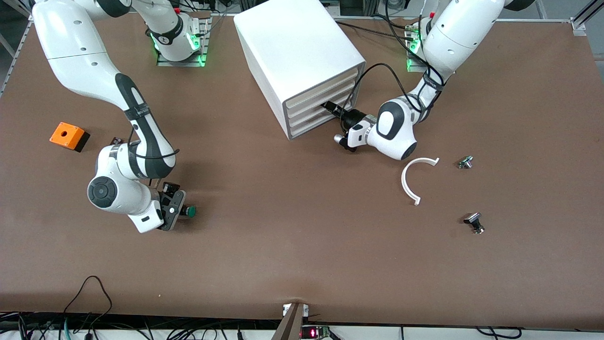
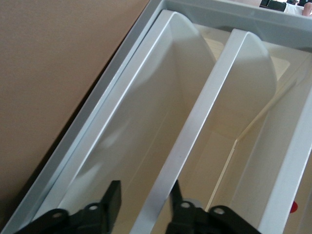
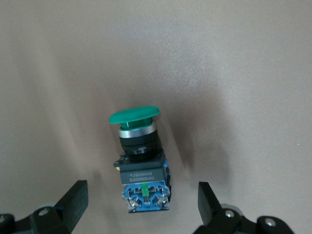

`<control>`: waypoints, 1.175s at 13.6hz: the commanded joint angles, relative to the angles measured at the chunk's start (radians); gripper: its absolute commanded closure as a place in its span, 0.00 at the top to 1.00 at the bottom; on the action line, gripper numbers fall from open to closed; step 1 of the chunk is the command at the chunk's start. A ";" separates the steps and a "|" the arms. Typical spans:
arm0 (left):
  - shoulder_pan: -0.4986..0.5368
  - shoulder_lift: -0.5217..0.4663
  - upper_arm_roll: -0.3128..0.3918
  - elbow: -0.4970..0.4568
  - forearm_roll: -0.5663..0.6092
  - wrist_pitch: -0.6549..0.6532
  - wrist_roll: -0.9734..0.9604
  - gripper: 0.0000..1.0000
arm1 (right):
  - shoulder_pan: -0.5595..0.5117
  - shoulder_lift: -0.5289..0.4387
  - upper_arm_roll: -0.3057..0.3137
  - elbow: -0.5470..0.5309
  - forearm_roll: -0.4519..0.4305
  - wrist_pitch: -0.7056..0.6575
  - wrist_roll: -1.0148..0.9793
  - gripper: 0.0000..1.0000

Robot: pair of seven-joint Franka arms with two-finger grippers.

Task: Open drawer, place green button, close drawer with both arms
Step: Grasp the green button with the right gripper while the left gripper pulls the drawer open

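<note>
The white cabinet (image 1: 292, 47) stands at the robots' side of the table with all its drawers in. My left gripper (image 1: 329, 106) is at the front of a middle drawer (image 1: 309, 111). In the left wrist view that gripper (image 2: 144, 197) is open but narrowed astride the drawer's front rim (image 2: 195, 122); one finger (image 2: 176, 195) touches the rim and the other stands off it. The green-capped button (image 1: 190, 211) lies on its side on the table toward the right arm's end. My right gripper (image 1: 181, 210) is low at it and open wide, its jaws flanking the button's blue end (image 3: 145, 192) without touching.
An orange box (image 1: 69, 136) sits toward the right arm's end, farther from the front camera than the button. A white curved strip (image 1: 413, 177) and two small black-and-silver parts (image 1: 465, 162) (image 1: 474, 222) lie toward the left arm's end.
</note>
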 commanded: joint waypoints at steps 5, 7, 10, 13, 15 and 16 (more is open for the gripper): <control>0.060 -0.051 0.099 0.020 0.056 0.013 0.023 0.00 | -0.007 0.024 0.006 -0.006 -0.002 0.063 -0.050 0.92; 0.088 -0.051 0.160 0.088 0.085 0.013 0.022 0.00 | -0.007 0.021 0.006 0.002 -0.004 0.063 -0.091 0.64; 0.096 -0.050 0.211 0.143 0.085 0.016 0.018 0.00 | -0.007 0.018 0.006 0.006 0.004 0.065 -0.133 0.40; 0.100 -0.053 0.211 0.161 0.077 0.014 0.018 0.53 | -0.004 0.010 0.007 0.009 0.007 0.065 -0.121 0.34; 0.122 -0.079 0.211 0.163 0.074 0.038 0.026 1.00 | -0.003 0.010 0.007 0.051 0.024 0.062 -0.122 0.34; 0.123 -0.097 0.211 0.163 0.071 0.072 0.025 1.00 | -0.003 0.004 0.007 0.068 0.037 0.057 -0.124 0.34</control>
